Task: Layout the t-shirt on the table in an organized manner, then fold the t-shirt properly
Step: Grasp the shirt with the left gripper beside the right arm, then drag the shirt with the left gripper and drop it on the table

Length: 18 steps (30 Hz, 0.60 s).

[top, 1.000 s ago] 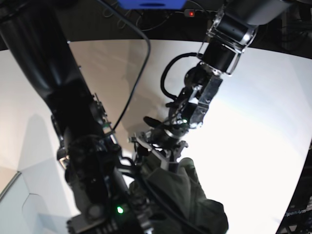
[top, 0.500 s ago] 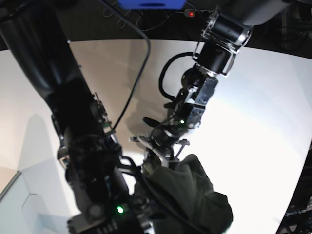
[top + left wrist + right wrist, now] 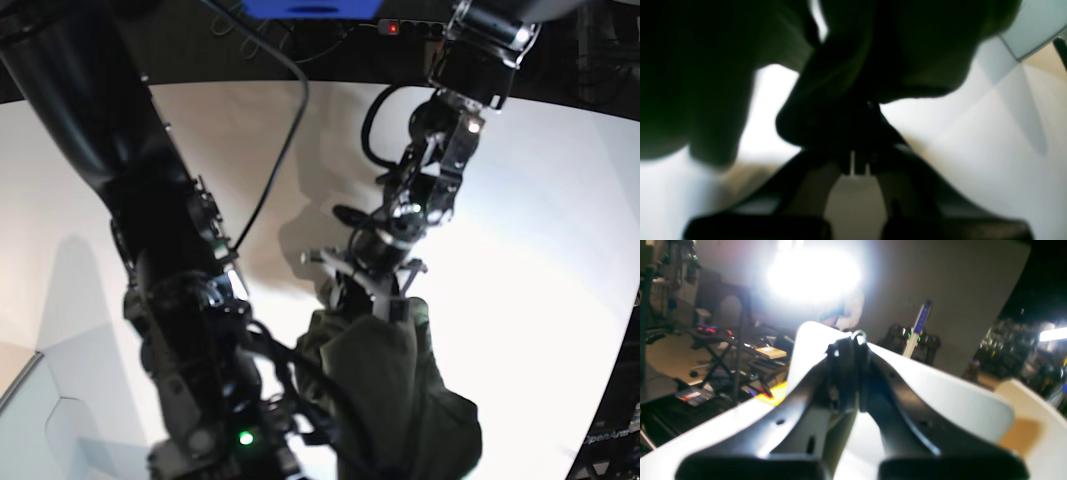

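Observation:
The olive-green t-shirt (image 3: 400, 390) hangs as a bunched mass over the white table (image 3: 540, 250), near its front right. My left gripper (image 3: 368, 292) reaches down from the upper right and is shut on the shirt's top fold. In the left wrist view, dark cloth (image 3: 873, 50) fills the upper frame above the left gripper (image 3: 858, 163), whose tips are pinched together. My right gripper (image 3: 853, 340) is shut, points up toward the room, and shows a strip of olive cloth between its fingers. In the base view its arm (image 3: 170, 300) stands at the left and hides the gripper.
A black cable (image 3: 290, 130) hangs across the table's back. The table's curved far edge (image 3: 300, 85) meets a dark room. A pale floor panel (image 3: 40, 420) lies at the lower left. Stands and equipment (image 3: 720, 356) crowd the room beyond the table.
My left gripper has closed on the shirt's top fold and moved a little to the right. The right arm has hardly moved.

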{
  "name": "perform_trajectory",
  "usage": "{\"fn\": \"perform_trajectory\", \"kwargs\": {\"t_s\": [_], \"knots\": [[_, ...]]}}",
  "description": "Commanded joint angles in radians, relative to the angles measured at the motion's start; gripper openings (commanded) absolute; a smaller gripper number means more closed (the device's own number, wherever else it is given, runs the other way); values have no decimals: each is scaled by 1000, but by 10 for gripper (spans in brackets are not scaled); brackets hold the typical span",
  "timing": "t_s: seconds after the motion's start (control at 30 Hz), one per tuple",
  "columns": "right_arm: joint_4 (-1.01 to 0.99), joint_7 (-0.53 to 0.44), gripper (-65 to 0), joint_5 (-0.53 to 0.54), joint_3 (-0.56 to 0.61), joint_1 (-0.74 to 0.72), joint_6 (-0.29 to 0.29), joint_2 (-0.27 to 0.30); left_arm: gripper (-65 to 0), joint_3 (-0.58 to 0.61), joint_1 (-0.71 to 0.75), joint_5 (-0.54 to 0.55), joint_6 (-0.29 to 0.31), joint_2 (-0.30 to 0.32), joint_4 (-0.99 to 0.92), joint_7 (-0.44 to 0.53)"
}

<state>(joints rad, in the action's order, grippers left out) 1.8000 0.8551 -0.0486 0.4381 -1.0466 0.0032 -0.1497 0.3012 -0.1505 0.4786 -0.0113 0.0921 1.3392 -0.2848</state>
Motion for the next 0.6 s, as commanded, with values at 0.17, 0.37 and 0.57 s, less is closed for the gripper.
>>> {"fn": "perform_trajectory", "kwargs": {"t_s": [0.17, 0.37, 0.57], "knots": [[-29, -60, -650, -15, -69, 21, -1, -7, -646, -6, 55, 4, 1, 61, 104, 25], [-87, -150, -650, -15, -69, 95, -1, 2, -646, -7, 111, 4, 0, 105, 197, 25], [-161, -191, -650, -15, -150, 99, -2, 37, -646, -64, 177, 4, 0, 137, 274, 25]]}}
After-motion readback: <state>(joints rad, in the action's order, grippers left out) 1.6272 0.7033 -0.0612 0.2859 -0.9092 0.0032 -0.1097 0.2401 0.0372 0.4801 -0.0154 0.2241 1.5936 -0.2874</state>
